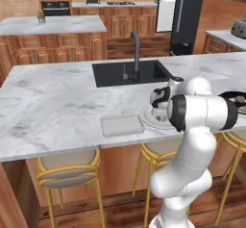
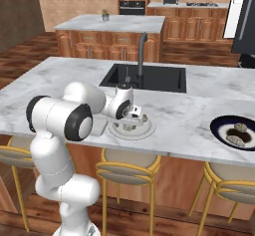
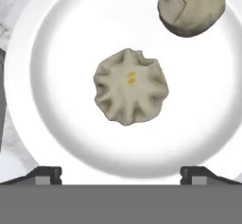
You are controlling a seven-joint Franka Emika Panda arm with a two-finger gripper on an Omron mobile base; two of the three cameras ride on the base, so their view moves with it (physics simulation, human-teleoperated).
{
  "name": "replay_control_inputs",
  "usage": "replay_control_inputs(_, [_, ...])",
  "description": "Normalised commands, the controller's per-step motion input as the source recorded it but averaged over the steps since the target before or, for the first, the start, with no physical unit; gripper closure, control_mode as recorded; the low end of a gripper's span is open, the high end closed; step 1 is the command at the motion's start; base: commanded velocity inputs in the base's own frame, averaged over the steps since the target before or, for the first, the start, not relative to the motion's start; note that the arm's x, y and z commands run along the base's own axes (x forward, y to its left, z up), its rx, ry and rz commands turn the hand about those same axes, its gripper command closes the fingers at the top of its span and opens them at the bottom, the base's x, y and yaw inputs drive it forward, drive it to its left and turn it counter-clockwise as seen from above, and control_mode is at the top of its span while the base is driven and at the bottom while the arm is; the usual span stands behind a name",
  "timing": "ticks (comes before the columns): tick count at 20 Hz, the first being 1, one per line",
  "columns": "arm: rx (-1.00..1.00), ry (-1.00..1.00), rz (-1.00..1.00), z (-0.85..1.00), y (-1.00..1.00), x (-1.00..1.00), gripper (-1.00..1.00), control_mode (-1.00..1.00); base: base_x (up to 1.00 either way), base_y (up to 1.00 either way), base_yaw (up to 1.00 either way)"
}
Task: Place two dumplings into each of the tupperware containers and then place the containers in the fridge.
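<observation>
The pincer hangs with jaws apart over the white plate, off to one side of a pleated dumpling, not yet lined up to straddle it for a grasp.

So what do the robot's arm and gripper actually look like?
The arm is built of glossy white, rounded segments with black bands at the joints. The gripper ends in two small dark fingertips with squared edges. No cables are visible.

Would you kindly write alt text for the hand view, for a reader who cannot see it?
A pleated dumpling sits mid-way on a round white plate, seen from straight above, with the open gripper and its two dark fingers spread wide at the bottom edge. A second, smoother dumpling lies near the plate's upper right rim.
</observation>
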Motion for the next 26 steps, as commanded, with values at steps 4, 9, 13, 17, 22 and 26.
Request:
replay_control_inputs(4, [0.00,-0.01,0.00,-0.36,0.00,0.22,-1.00,-1.00,0.00,0.00,0.00])
replay_control_inputs(9, [0.00,-0.05,0.00,-0.32,0.00,0.20,-1.00,-1.00,0.00,0.00,0.00])
replay_control_inputs(13, [0.00,-0.07,0.00,-0.25,0.00,0.26,-1.00,-1.00,0.00,0.00,0.00])
replay_control_inputs(17, [0.00,-0.06,0.00,-0.23,0.00,0.41,-1.00,-1.00,0.00,0.00,0.00])
replay_control_inputs(22, [0.00,-0.01,0.00,-0.08,0.00,0.44,-1.00,-1.00,0.00,0.00,0.00])
replay_control_inputs(26, [0.00,0.00,0.00,-0.01,0.00,0.32,-1.00,-1.00,0.00,0.00,0.00])
